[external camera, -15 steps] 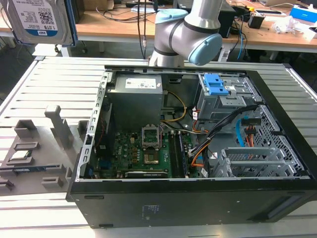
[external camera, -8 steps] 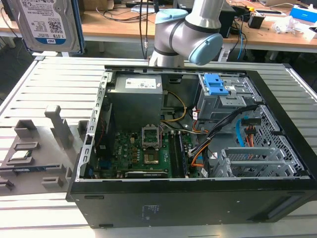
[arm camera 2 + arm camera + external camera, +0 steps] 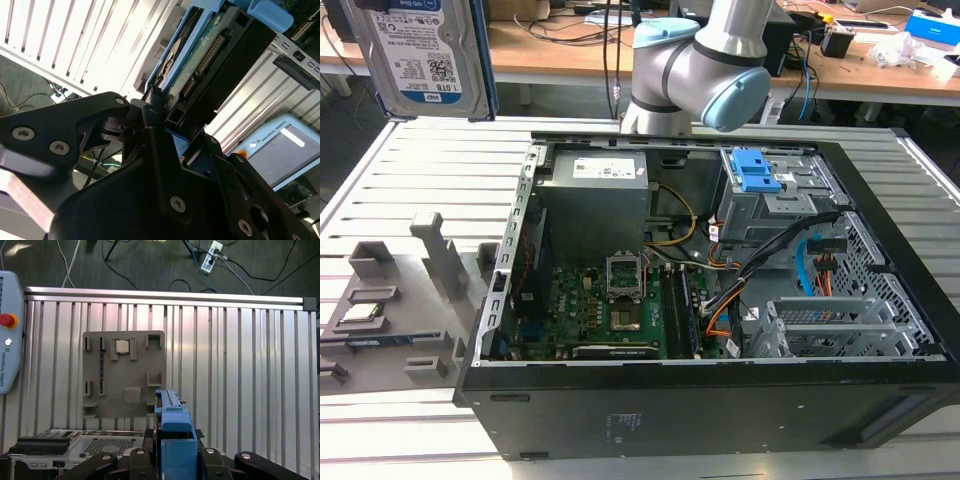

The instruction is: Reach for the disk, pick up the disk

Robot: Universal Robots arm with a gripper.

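- The gripper [image 3: 170, 120] is clamped on the disk [image 3: 210, 50]; its black fingers [image 3: 150, 102] press on the two sides of one end of the disk.
- The disk stands out straight from between the fingers, with its blue carrier frame [image 3: 172, 427] along the edges and the connector side in sight in the second wrist view.
- In the exterior view the disk [image 3: 420, 50] is up in the air, apart from the slatted table [image 3: 420, 160], with its label side showing.
- Far below the hand lies a grey fixture plate [image 3: 122, 372] on the table, and a small square chip [image 3: 121, 346] sits in one of its pockets.
- The open computer case [image 3: 700, 300] is also below the hand, beside the plate.
- A teach pendant [image 3: 7, 340] lies on the table, well apart from the plate.
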